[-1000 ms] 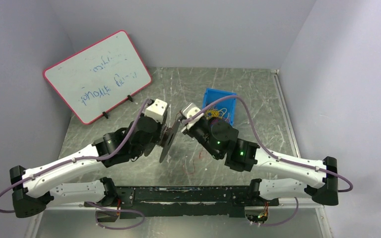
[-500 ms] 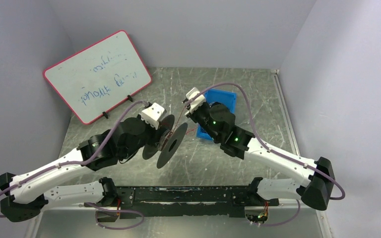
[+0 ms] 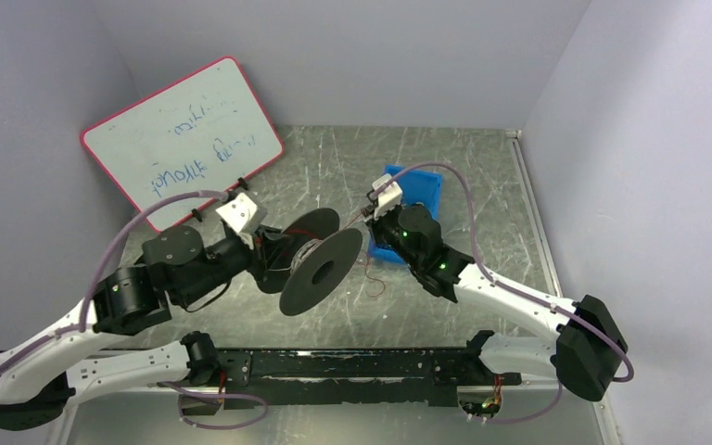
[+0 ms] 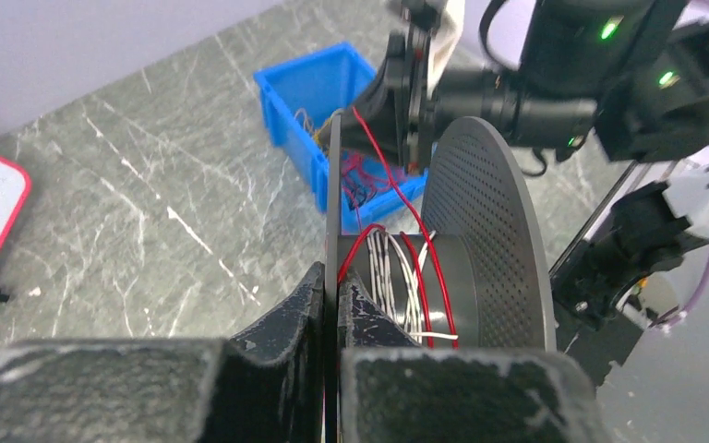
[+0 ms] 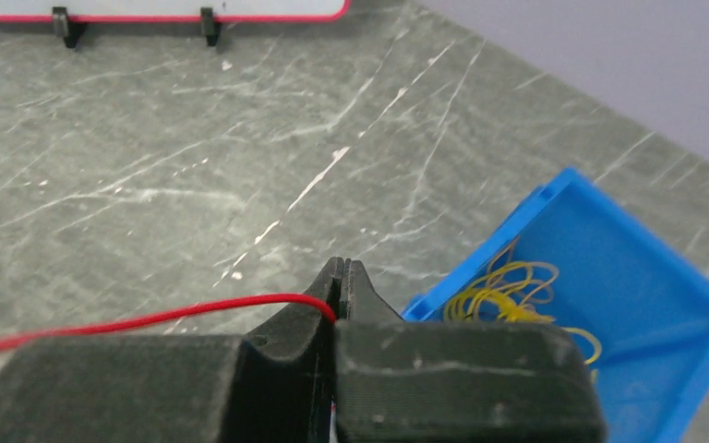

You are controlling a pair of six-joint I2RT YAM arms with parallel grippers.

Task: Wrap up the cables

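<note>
A black spool (image 3: 320,269) with two wide discs hangs above the table's middle. My left gripper (image 4: 332,277) is shut on the thin edge of its near disc (image 4: 333,185). White and red turns lie round the spool's core (image 4: 425,277). The cable, a thin red wire (image 4: 383,166), runs down from the core to my right gripper (image 5: 343,268), which is shut on it just right of the spool. In the right wrist view the red wire (image 5: 148,318) runs off to the left. A slack red loop (image 3: 371,283) hangs below my right gripper (image 3: 368,215).
A blue bin (image 3: 417,190) holding a yellow wire tangle (image 5: 508,286) sits just behind the right gripper. A red-framed whiteboard (image 3: 181,139) leans at the back left. Grey walls close in both sides and the back.
The left arm has risen and turned the spool so its disc faces the camera more. The right gripper has shifted right toward the bin, still holding the wire.
</note>
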